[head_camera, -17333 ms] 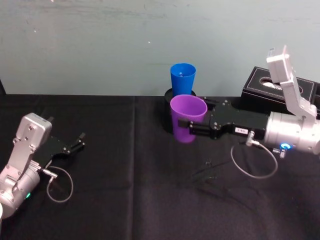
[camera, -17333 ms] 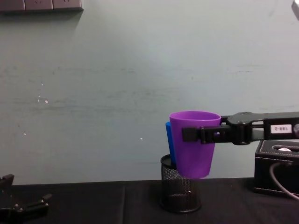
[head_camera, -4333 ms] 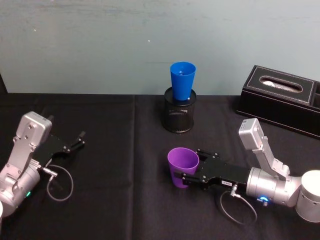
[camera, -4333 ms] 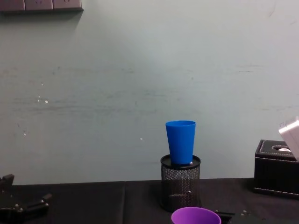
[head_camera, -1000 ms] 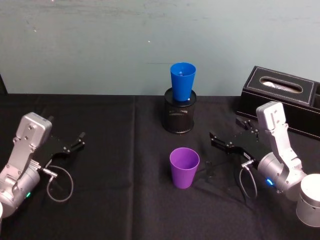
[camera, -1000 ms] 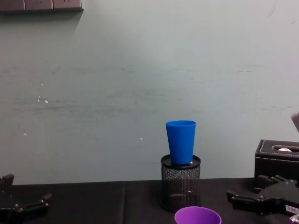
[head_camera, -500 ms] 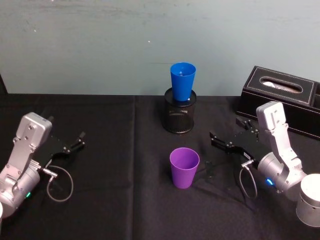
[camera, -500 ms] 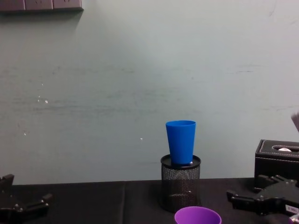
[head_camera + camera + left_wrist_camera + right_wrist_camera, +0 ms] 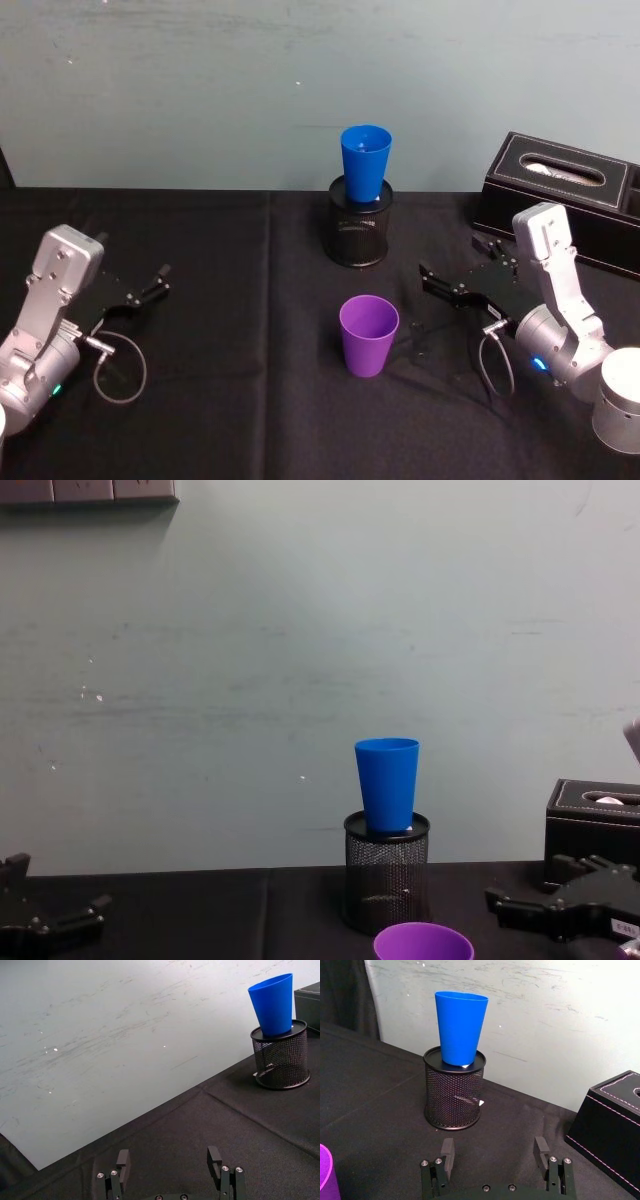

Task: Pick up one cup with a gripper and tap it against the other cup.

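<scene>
We see the purple cup (image 9: 368,334) standing free on the surface (image 9: 250,400), both end effectors, right (image 9: 432,281) and left (image 9: 158,281), apart and empty, blue cup (image 9: 364,161) untouched.

Pen holder: we see black mesh (image 9: 358,233), upright, mid-table.
Box: black tissue box (image 9: 560,200), far right.
Cloth: black tablecloth (image 9: 240,400).

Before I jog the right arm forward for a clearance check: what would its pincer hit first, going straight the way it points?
Probably the black mesh pen holder carrying the blue cup: the open right pincer points at it across bare cloth. The purple cup sits off to the side. Depth is uncertain.
</scene>
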You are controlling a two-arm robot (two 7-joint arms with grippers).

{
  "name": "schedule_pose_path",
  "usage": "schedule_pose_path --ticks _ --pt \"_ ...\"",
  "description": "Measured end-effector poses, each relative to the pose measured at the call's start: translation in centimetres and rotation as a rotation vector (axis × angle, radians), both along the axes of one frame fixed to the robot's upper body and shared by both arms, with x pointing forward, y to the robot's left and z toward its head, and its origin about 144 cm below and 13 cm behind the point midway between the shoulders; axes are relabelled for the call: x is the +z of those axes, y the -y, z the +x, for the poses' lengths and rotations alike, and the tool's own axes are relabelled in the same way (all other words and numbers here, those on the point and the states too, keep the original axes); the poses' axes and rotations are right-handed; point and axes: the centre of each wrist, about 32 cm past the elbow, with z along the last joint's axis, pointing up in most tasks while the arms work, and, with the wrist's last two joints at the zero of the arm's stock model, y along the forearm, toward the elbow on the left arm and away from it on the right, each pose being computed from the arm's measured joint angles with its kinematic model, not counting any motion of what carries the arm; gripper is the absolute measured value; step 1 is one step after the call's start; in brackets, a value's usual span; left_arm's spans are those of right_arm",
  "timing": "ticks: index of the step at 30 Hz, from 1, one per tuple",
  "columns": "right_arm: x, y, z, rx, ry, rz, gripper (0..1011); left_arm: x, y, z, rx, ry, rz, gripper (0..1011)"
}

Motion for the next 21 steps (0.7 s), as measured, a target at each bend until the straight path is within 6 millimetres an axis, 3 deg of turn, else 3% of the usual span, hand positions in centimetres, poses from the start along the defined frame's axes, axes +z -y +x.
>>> schedule_pose_path --ticks 21 --pt "0.0 0.0 0.0 0.0 0.0 0.0 1003 0.0 0.0 0.0 0.0 0.0 0.0 1011"
